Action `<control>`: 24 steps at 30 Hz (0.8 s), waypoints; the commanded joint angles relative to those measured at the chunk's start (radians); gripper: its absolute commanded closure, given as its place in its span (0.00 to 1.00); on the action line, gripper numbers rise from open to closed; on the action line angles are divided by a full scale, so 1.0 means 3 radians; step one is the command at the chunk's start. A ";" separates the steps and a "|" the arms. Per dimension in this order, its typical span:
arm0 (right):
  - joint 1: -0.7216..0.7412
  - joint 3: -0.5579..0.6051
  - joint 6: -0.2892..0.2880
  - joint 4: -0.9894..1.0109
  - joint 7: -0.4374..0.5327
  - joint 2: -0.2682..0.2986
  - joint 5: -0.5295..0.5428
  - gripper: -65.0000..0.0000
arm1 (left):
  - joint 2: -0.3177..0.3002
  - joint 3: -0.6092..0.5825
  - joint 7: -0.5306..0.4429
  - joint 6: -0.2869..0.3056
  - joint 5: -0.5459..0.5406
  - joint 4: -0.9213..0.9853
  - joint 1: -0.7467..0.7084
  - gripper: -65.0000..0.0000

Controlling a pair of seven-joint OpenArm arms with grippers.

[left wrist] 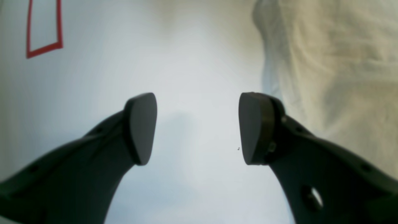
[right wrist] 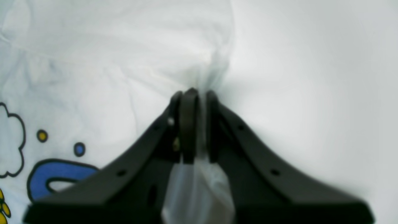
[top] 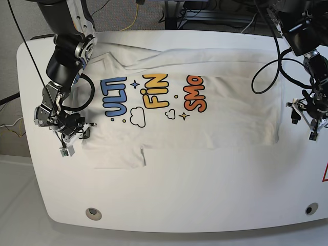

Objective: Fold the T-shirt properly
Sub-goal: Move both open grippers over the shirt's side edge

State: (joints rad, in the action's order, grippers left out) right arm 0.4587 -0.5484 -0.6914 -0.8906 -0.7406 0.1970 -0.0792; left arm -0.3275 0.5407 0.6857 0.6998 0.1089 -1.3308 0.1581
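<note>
T-shirt (top: 205, 115) print reads "ULT", "FiN", "SMO"; right pincer (right wrist: 194, 93) pinching hem.

A white table with wires and red lines

The big white table (top: 169, 189) has round corners and two small round holes, one hole (top: 93, 212) near the front on one side and the other hole (top: 307, 209) near the front on the far side. A red outline (left wrist: 43, 29) is drawn on the table top. Black cables (top: 215, 13) and a yellow wire (top: 134, 18) lie behind the table on the grey floor (top: 31, 20).
</note>
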 commanded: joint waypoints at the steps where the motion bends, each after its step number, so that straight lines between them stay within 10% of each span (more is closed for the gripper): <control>1: 0.0008 0.0015 -0.0022 0.0015 -0.0188 0.0016 -0.0102 0.91 | 0.0036 0.0006 -0.0104 -0.0006 -0.0033 -0.0026 0.0064 0.40; 24: 0.0008 0.0020 -0.0022 0.0025 -0.0198 0.0036 -0.0102 0.91 | 0.0148 0.0046 -0.0043 -0.0006 -0.0043 0.0153 0.0457 0.40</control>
State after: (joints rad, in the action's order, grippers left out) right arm 0.4587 -0.5476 -0.6926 -0.8883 -0.7410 0.2001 -0.0742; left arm -0.2676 0.5461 0.6884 0.7002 0.1089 -1.2961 0.2558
